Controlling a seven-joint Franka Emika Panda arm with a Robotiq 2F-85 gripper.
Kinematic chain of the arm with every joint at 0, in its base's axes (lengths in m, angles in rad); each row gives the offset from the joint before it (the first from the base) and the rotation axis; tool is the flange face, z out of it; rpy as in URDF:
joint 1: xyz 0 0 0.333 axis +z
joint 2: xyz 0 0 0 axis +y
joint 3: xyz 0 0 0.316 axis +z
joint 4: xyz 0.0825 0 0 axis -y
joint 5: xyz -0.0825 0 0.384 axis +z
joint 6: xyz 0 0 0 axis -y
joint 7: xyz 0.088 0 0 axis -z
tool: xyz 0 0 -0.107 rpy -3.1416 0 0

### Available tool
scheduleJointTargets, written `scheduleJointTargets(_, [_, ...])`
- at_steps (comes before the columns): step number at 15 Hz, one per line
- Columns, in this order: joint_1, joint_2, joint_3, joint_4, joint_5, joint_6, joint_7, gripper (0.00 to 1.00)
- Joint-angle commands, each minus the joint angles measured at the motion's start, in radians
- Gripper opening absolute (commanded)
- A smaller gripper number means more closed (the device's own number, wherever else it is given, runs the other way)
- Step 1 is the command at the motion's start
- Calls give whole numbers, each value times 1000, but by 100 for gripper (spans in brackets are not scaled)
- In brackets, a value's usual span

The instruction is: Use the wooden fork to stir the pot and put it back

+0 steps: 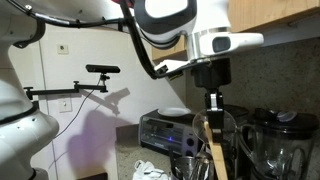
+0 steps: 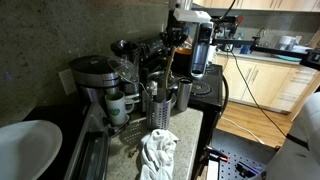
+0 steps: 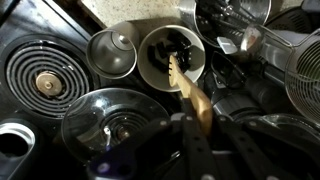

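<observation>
Exterior view: speckled table (image 1: 124, 156) against a plain wall with an outlet (image 1: 63, 48). The arm came in from the top, claw (image 1: 213, 104) pointing down and clamped on the wooden fork (image 1: 214, 146), which hung nearly upright and a little tilted, its lower end at the metal holder (image 1: 190, 166). A toaster oven (image 1: 164, 128) stood just behind, dark blender jars (image 1: 284, 142) close on one side and a white cloth (image 1: 150, 170) on the table on the other. Tight on both flanks; free room only upward. Exterior view from the other end: a narrow table (image 2: 190, 126) with a white plate (image 2: 25, 146) at one end and open kitchen floor (image 2: 252, 126) past the other. In a row stood a coffee maker (image 2: 94, 76), a mug (image 2: 121, 104) and the holder (image 2: 160, 100), with the cloth (image 2: 157, 152) near the front edge. The arm (image 2: 200, 46) stood over the back of the row; I could make out the fork but not the claw's opening here. Wrist view, looking straight down: the claw (image 3: 204, 128) was narrow on the fork (image 3: 190, 92), whose far end reached into the round pot (image 3: 150, 72) among dark utensils. A domed lid (image 3: 112, 52) sat just beside the pot, a coil burner (image 3: 45, 82) farther out, a blender top (image 3: 112, 122) near the claw, and metal ware crowded the far side.
</observation>
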Motion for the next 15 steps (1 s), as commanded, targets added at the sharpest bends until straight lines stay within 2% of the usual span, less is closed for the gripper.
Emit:
scheduleJointTargets(1, [4,30,5,-68,30,107,19,7])
scheduleJointTargets(4, [8,76,9,-94,42,128,17,7])
scheduleJointTargets(6, [6,103,13,-75,11,93,36,6])
scheduleJointTargets(12, [1,98,31,-41,-124,112,205,6])
scheduleJointTargets(15, [9,95,31,-58,-84,149,223,7])
